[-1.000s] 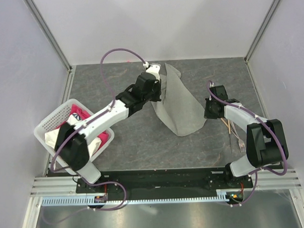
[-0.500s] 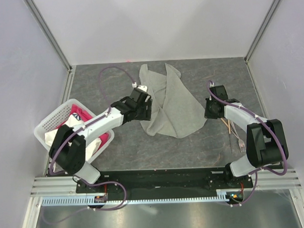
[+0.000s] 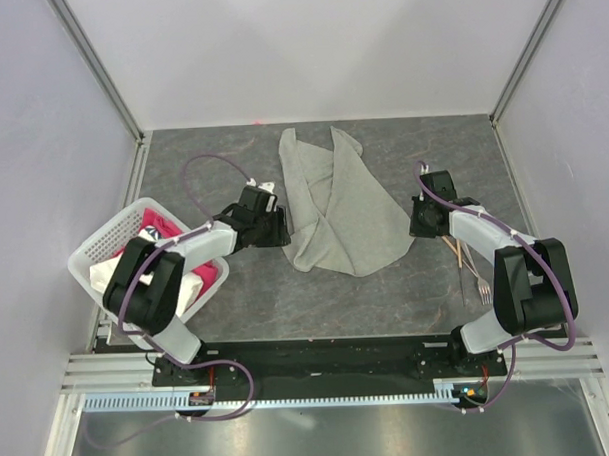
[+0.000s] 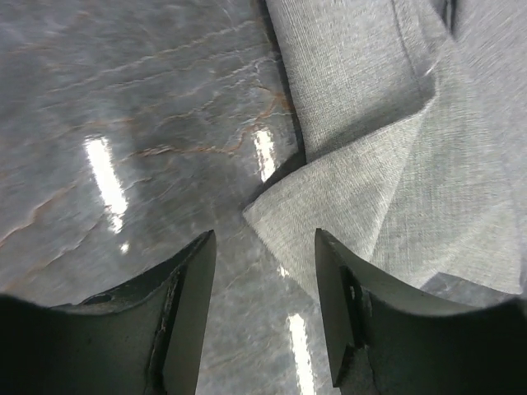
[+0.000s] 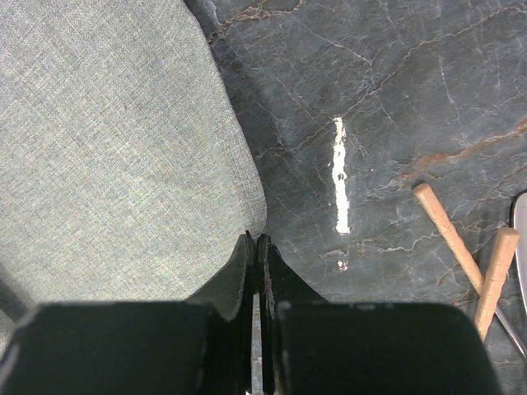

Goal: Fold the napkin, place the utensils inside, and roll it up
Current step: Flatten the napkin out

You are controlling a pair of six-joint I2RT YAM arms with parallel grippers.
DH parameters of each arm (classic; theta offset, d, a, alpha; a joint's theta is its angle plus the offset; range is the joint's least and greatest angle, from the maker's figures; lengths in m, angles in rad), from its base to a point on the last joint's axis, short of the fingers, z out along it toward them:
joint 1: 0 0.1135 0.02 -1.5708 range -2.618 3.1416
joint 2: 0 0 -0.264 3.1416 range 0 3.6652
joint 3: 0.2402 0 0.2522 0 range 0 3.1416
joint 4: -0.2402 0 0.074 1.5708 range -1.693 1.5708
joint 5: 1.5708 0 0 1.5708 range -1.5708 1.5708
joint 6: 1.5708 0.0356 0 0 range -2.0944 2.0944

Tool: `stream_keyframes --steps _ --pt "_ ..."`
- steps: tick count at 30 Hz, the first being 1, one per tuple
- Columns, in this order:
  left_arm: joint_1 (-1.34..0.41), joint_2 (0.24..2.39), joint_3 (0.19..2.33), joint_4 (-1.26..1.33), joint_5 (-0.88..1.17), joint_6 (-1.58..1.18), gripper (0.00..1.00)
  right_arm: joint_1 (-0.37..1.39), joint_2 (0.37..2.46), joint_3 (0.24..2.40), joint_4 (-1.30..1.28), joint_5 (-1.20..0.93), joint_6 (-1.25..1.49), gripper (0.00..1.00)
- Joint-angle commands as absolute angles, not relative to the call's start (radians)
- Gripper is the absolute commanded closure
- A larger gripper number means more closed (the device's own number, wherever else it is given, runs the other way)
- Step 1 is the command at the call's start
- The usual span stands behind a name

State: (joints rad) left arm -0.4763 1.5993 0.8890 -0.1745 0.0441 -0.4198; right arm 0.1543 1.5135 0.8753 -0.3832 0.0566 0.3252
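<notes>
On the bench (image 3: pixel 237 300), the napkin (image 3: pixel 344 207) lies rumpled, folding pending. Left gripper (image 4: pixel 263 239) jaws wide and empty beside it. Right gripper (image 5: pixel 256 240) seemingly pinches its edge; next, grab a corner.

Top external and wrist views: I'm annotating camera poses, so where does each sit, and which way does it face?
Top external: above and behind the bases, looking down on the table, both arms showing.
Left wrist: looking down past the open left gripper at a napkin corner.
Right wrist: looking down past the shut right gripper, at the napkin's edge and utensils.
All three share the napkin.
</notes>
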Motion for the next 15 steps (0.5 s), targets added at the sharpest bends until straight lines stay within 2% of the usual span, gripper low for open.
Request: stream_keyframes --steps 1,3,15 --pt "-0.479 1.681 0.917 -0.095 0.083 -0.377 0.44 0.153 1.499 0.894 -0.390 0.063 0.319 1.00" --pt "-0.479 1.709 0.922 -0.098 0.077 -0.379 0.48 0.153 1.500 0.896 -0.390 0.063 0.319 1.00" --pt "-0.546 1.750 0.934 -0.170 -0.070 -0.367 0.48 0.155 1.496 0.896 -0.390 0.061 0.319 1.00"
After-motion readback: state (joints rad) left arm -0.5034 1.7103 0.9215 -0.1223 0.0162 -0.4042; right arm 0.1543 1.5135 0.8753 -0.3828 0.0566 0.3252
